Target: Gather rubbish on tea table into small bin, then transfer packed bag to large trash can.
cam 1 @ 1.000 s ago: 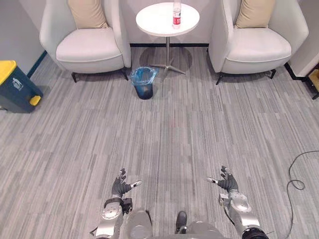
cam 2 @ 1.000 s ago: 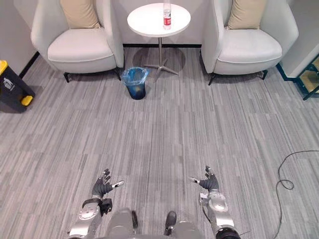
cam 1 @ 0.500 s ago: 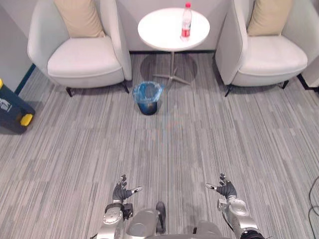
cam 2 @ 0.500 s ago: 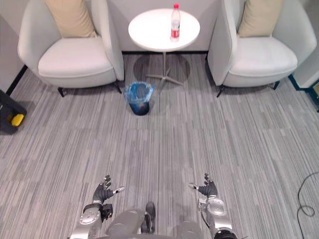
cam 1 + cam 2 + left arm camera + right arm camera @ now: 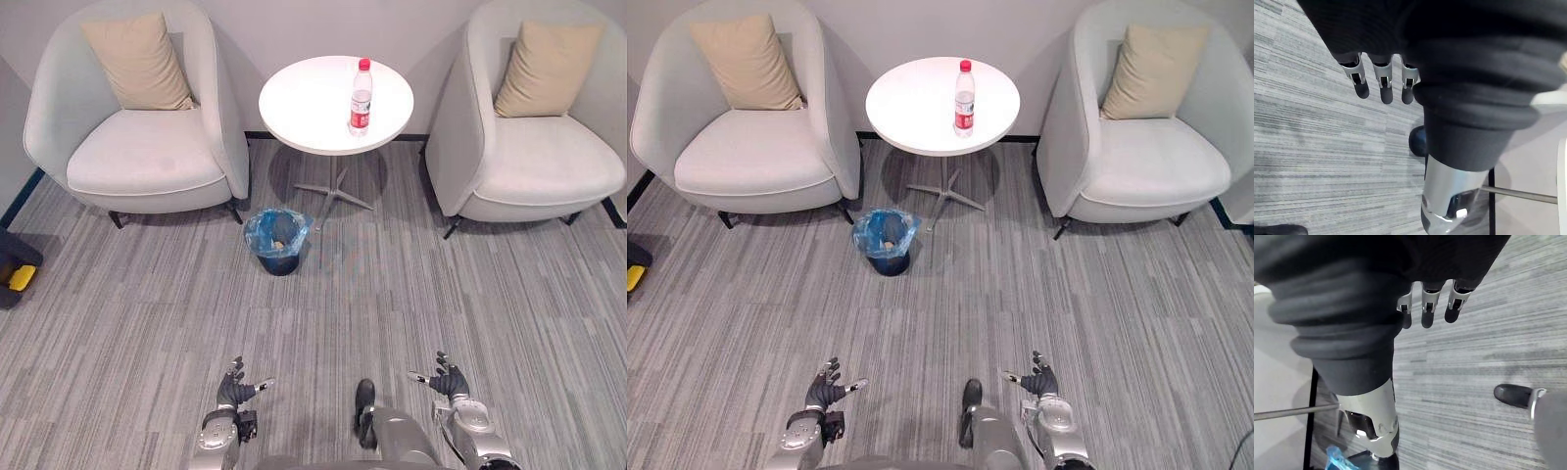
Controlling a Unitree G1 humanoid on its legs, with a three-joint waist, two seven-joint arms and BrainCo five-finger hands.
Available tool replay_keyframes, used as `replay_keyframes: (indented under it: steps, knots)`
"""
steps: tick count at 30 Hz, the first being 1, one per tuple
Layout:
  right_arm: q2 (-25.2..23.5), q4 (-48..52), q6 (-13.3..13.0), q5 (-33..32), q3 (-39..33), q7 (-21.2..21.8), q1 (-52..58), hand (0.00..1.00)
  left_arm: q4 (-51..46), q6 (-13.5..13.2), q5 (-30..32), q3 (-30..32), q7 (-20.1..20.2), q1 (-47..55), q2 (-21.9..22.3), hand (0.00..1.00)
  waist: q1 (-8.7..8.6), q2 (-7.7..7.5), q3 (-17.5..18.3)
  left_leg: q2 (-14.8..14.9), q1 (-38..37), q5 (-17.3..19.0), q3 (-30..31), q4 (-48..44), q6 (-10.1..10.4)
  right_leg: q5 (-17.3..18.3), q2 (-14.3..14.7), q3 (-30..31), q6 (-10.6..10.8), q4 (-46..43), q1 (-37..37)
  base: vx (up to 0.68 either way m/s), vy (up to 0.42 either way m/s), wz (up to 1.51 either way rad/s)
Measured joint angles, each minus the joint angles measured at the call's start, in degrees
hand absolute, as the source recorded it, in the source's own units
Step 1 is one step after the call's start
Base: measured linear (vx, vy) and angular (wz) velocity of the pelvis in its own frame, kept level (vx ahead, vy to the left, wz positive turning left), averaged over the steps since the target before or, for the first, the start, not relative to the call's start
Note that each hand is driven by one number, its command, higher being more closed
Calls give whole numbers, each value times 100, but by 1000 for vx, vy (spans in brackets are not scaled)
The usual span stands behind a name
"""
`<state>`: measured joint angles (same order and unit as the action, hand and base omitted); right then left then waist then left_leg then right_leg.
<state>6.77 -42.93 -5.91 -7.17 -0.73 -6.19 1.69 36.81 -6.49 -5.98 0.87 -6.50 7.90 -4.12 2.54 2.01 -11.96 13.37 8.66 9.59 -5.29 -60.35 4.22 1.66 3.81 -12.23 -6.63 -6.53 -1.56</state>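
A clear plastic bottle [image 5: 361, 96] with a red cap and red label stands upright on the round white tea table [image 5: 313, 103] between two armchairs. On the carpet in front of the table's left side sits a small dark bin [image 5: 278, 241] lined with a blue bag, something brownish inside it. My left hand [image 5: 235, 390] and right hand [image 5: 449, 379] hover well above the carpet at the near edge, far from the table, both open and holding nothing. In the wrist views the left hand's fingers [image 5: 1382, 82] and the right hand's fingers [image 5: 1428, 307] hang straight above bare carpet.
A white armchair [image 5: 137, 157] with a tan cushion stands left of the table, another white armchair [image 5: 534, 157] to its right. A dark large trash can with yellow trim [image 5: 15, 269] peeks in at the left edge. Grey striped carpet [image 5: 392, 284] stretches between me and the table.
The whole view has shifted: table, chairs and small bin now sit lower and nearer, and the trash can has slid toward the left edge. Both hands stay open at the near edge.
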Motion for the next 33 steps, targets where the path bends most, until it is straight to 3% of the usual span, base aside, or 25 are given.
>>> replay_keyframes:
  steps: [3, 4, 5, 6, 7, 8, 9, 11, 12, 15, 17, 19, 20, 22, 24, 25, 26, 27, 29, 31, 33]
  knots:
    - [1, 55, -22, -12, -99, -9, -123, 0, -152, -7, -4, -15, 1, -18, 9, 0, 153, -26, -11, -72, 771, 165, -299, 841, -91, 52, -9, 214, 61, 456, 534, 345, -47, -30]
    - [2, 50, -19, -22, -166, -10, -140, 0, -149, -7, -4, -14, -2, -19, 16, 0, 170, -23, -17, -187, 870, 203, -320, 1469, -75, 88, -44, 259, 119, 523, 619, 334, 83, -23]
    - [26, 49, -17, -23, -236, -15, -144, 0, -150, -4, -4, -17, 1, -17, 63, 0, 166, -35, -28, -470, 854, 159, -313, 2758, -54, 176, -163, 289, 234, 598, 762, 334, 101, -16]
    - [40, 49, -17, -24, -282, -14, -144, 0, -146, -2, -3, -20, 3, -8, 92, 0, 166, -31, -31, -582, 835, 96, -295, 3281, -8, 222, -202, 300, 289, 609, 809, 394, 158, -8]
    - [94, 46, -17, -24, -305, -19, -128, 0, -145, 0, -2, -23, 5, -4, 154, 0, 163, 23, -19, -728, 772, -171, -265, 4195, 22, 330, -243, 314, 396, 624, 886, 341, 181, -6]
    - [131, 18, -13, -24, -342, -23, -125, 0, -137, 0, -2, -23, 7, -6, 174, 0, 181, 84, -24, -773, 694, -646, -258, 4547, -93, 432, -258, 347, 489, 609, 977, 358, 201, -12]
    - [131, -41, -11, -24, -339, -28, -127, 0, -128, 1, -1, -15, 2, 11, 146, 0, 217, 53, -29, -868, 542, -977, -280, 4688, -382, 539, -320, 460, 591, 572, 1056, 370, 210, -8]
    - [113, -102, -8, -20, -282, -22, -118, 0, -127, -1, 0, -16, 2, -75, 94, 0, 283, -172, -17, -1172, 485, -759, -343, 4635, -575, 835, -651, 450, 814, 328, 1023, 391, 184, 8]
    - [115, -193, -5, -13, -278, -17, -128, 0, -97, 3, 1, -26, 6, -85, 121, 0, 303, -174, -17, -1239, 481, -475, -394, 4434, -619, 999, -774, 516, 955, -24, 965, 331, 151, 2]
    - [54, -345, 1, 20, -206, -4, -254, 0, 3, 26, 0, -24, 11, 50, 94, 0, 324, -132, -9, -1269, 97, -85, -593, 4375, -701, 1178, -903, 822, 1170, -1474, 528, 289, 161, -31]
    - [29, -360, 1, 91, -90, 12, -198, 0, 98, 75, -4, -112, 16, 88, -38, 0, 278, -191, 3, -1451, -408, 126, -559, 4615, -832, 981, -1203, 827, 1667, -3575, -279, 404, 162, -1]
    - [32, -365, 14, 95, -103, 14, -88, 0, 121, 100, -4, -150, 14, 94, -88, 0, 193, -186, 6, -1517, -702, 223, -431, 4650, -876, 1096, -1353, 653, 1487, -4287, -586, 370, 77, 40]
    - [31, -362, 20, 95, -99, 15, -33, 0, 170, 99, -6, -145, 9, 86, -131, 0, 114, -175, 1, -1518, -960, 281, -344, 4664, -939, 1256, -1414, 385, 1267, -4290, -752, 389, 38, 56]
    - [40, -358, 20, 95, -101, 17, -25, 0, 224, 102, -8, -141, 8, -18, -175, 0, 74, -168, 3, -1500, -1153, 294, -228, 4767, -928, 1353, -1358, 211, 1143, -3928, -989, 422, -19, 49]
    - [45, -356, 21, 96, -101, 21, -92, 0, 232, 94, -11, -116, -3, -113, -174, 0, -20, -85, -30, -1313, -1275, 341, -70, 4778, -842, 1308, -1064, 176, 1065, -2919, -1242, 373, -90, 43]
    - [41, -360, 21, 95, -100, 22, -103, 0, 250, 94, -15, -117, -5, -115, -180, 0, -19, -57, -33, -1187, -1405, 420, -9, 4779, -703, 1118, -854, 243, 1005, -2089, -1266, 386, -136, 24]
    - [31, -360, 19, 92, -99, 23, -81, 0, 267, 92, -16, -115, -8, -102, -215, 0, -9, -114, 0, -1172, -1508, 498, 17, 4779, -569, 664, -759, 322, 961, -1370, -1212, 485, -194, 30]
    - [40, -363, 10, 91, -105, 18, 16, 0, 363, 89, -15, -98, -11, -98, -316, 0, -15, -268, 51, -1248, -1665, 645, 92, 4765, -381, -340, -803, 435, 656, -965, -1181, 398, -156, 20]
    - [151, -462, 8, 90, -155, 14, 2, 0, 551, 101, -14, -63, -8, -97, -119, 0, -23, -12, 186, -944, -1739, 696, 239, 4700, -268, -132, -606, 256, 558, -1049, -1062, 372, -173, 14]
    - [154, -468, 8, 88, -177, 13, 3, 0, 568, 97, -13, -69, -2, -121, -27, 0, -33, 65, 187, -818, -1591, 706, 352, 4323, -247, -38, -485, 147, 478, -834, -867, 315, -212, 19]
    - [130, -461, 7, 74, -149, 21, 78, 0, 559, 98, -12, -54, 0, -190, 46, 0, -23, 71, 166, -662, -1061, 638, 376, 3035, -126, 25, -384, 43, 400, -602, -574, 210, -168, 24]
